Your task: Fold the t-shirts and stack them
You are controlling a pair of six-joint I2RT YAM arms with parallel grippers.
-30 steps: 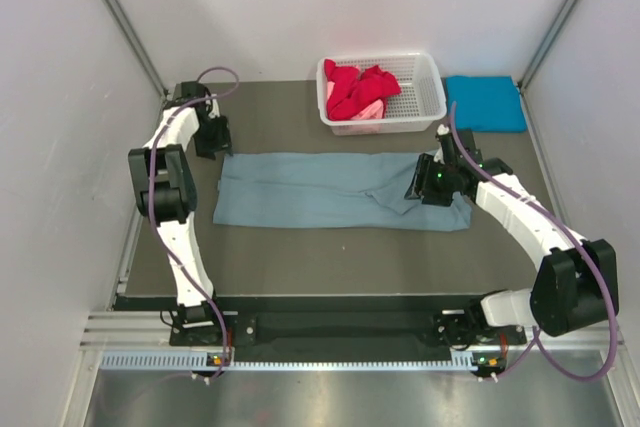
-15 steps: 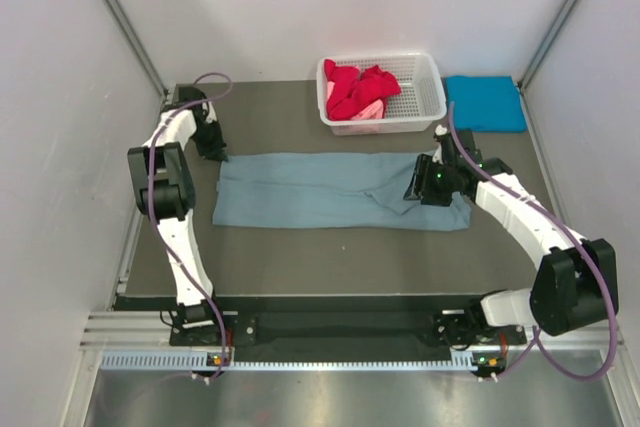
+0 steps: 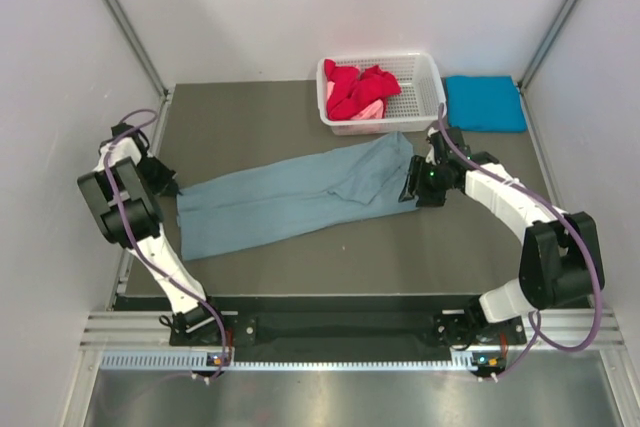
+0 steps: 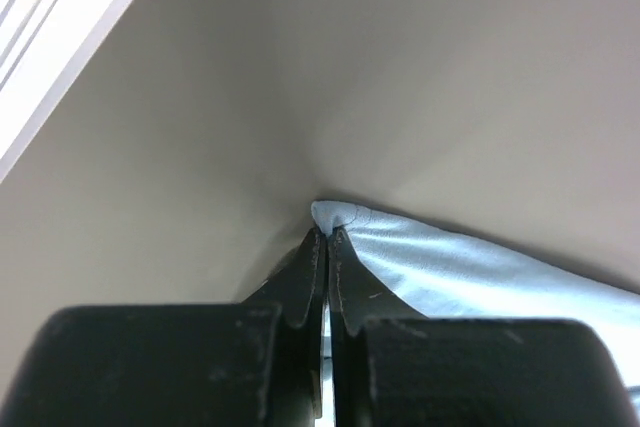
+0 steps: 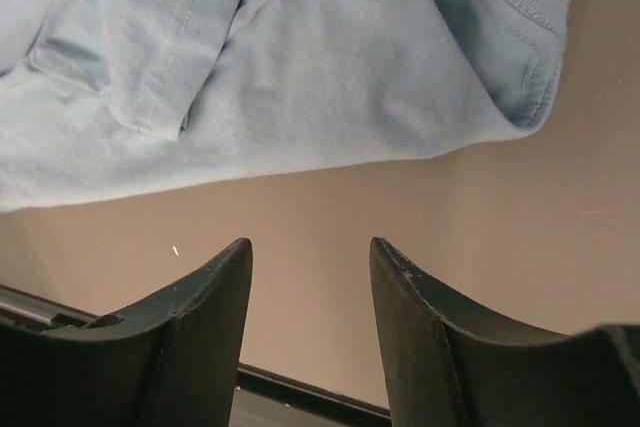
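No text, label, brand, number or sign can be read in any of the views
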